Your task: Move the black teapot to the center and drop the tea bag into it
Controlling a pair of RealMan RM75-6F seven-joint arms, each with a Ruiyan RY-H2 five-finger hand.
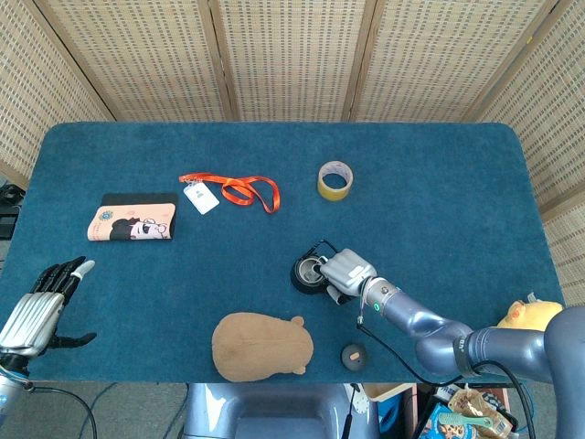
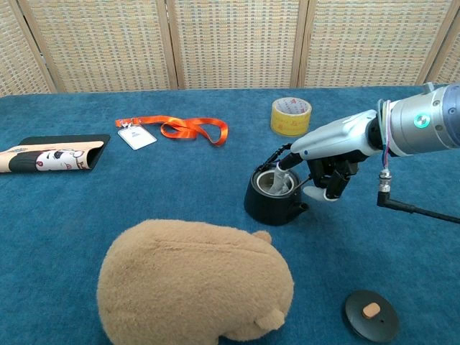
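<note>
teapot [image 2: 272, 198] holds tea bag [image 2: 276, 182], right hand [image 2: 325, 175] beside.

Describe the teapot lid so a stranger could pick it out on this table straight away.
Start at the big brown plush toy at the near edge of the blue table. Look to its right, nearer than the black teapot: the lid lies flat on the cloth there. It is a small black disc with a tan knob in the middle, unlike the yellow tape roll farther back.

No legible text, label, brand, number or sign anywhere.
</note>
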